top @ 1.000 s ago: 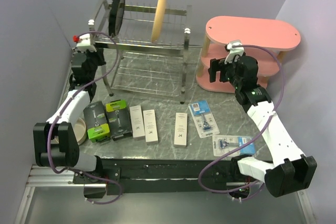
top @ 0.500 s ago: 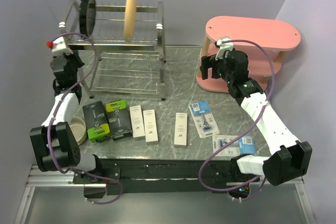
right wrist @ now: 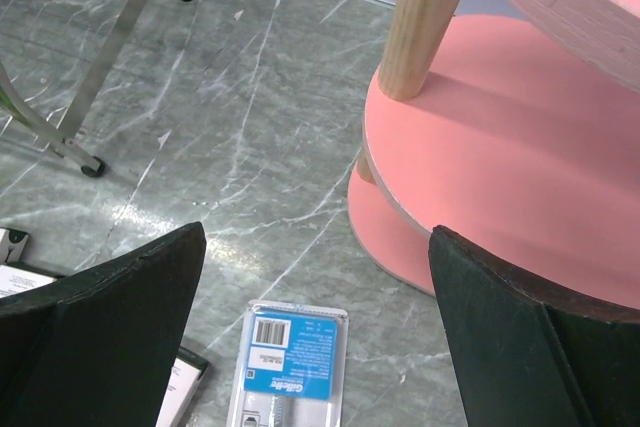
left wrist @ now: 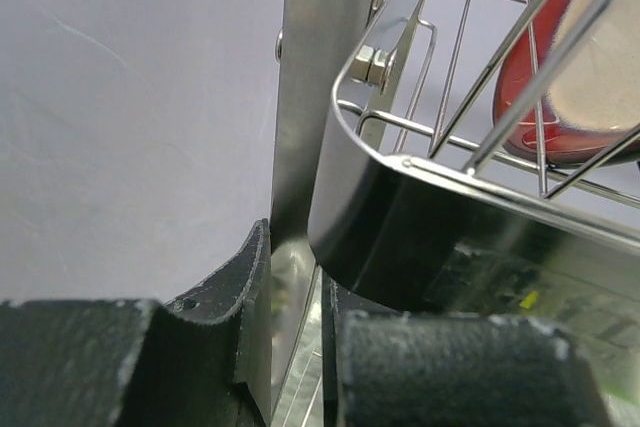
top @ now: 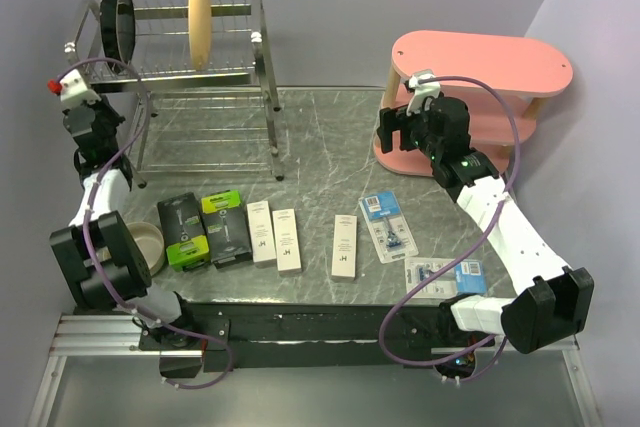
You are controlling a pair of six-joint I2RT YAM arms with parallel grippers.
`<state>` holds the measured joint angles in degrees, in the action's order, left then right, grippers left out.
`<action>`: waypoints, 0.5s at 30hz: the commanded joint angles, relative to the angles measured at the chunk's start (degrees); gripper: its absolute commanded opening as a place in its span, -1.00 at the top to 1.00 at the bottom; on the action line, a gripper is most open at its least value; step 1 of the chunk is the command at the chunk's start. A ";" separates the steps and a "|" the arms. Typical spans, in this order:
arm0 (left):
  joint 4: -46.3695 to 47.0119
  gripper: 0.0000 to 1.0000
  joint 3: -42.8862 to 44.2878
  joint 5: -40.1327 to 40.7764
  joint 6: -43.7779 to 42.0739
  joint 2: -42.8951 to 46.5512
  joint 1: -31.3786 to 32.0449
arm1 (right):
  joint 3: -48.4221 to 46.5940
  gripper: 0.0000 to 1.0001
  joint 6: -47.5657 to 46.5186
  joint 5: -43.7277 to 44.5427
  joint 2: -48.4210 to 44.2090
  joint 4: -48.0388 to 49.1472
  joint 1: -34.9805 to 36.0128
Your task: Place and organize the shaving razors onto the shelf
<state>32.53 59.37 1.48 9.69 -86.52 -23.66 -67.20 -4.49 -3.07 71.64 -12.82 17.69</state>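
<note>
Top external shows a blister pack [top: 444,274] nearest, flat at the right front edge of the surface [top: 320,142], and a second blister pack [top: 388,226] just beyond it. Left of that lies a white box [top: 344,247] alone. A second white box [top: 287,240] and a third white box [top: 261,232] lie side by side, then a black-green box [top: 226,228] touching a second black-green box [top: 183,233], and a bowl [top: 150,247] at the left edge. Farther back, the right tool [top: 392,129] hangs just beside the left end of the shelf [top: 500,57], which stands at the far right. In the right wrist view its fingers [right wrist: 100,337] are spread wide with nothing between them. At the far left, the left tool [top: 82,119] meets the end of the rack [top: 200,75]. In the left wrist view its fingers [left wrist: 130,357] are narrow, pinching the rack's metal upright.
</note>
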 commanded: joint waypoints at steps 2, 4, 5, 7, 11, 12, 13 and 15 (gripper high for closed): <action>5.43 0.98 6.54 7.84 -3.36 -3.03 -3.59 | -0.21 -1.00 -0.25 0.43 -0.36 2.71 0.50; 5.87 0.98 7.77 7.23 -3.72 -4.44 -4.02 | -0.13 -1.00 -0.34 0.70 -0.44 2.89 0.41; 6.14 0.98 7.86 7.05 -3.63 -4.62 -4.11 | 0.05 -1.00 -0.26 0.78 -0.44 2.89 0.50; 6.66 0.93 7.34 5.39 -3.63 -4.54 -4.38 | 0.23 -1.00 -0.17 0.70 -0.45 2.98 0.50; 6.49 0.43 2.95 -1.03 -2.14 0.11 -4.29 | 0.23 -1.00 -0.34 1.57 -1.06 2.71 0.50; 6.40 0.22 0.42 -2.69 -1.09 3.34 -4.38 | 0.31 -1.00 -0.43 1.84 -1.32 2.62 0.50; 5.71 -0.08 -0.65 -5.40 0.66 5.03 -4.38 | 0.49 -1.00 -0.69 2.28 -1.76 2.71 0.41; 1.67 -0.30 -3.20 -7.01 2.86 10.46 -4.20 | 0.49 -1.00 -0.69 2.63 -2.11 2.10 0.41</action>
<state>34.59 59.22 -2.61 8.99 -87.68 -26.87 -66.98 -4.56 -2.13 71.55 -12.82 17.76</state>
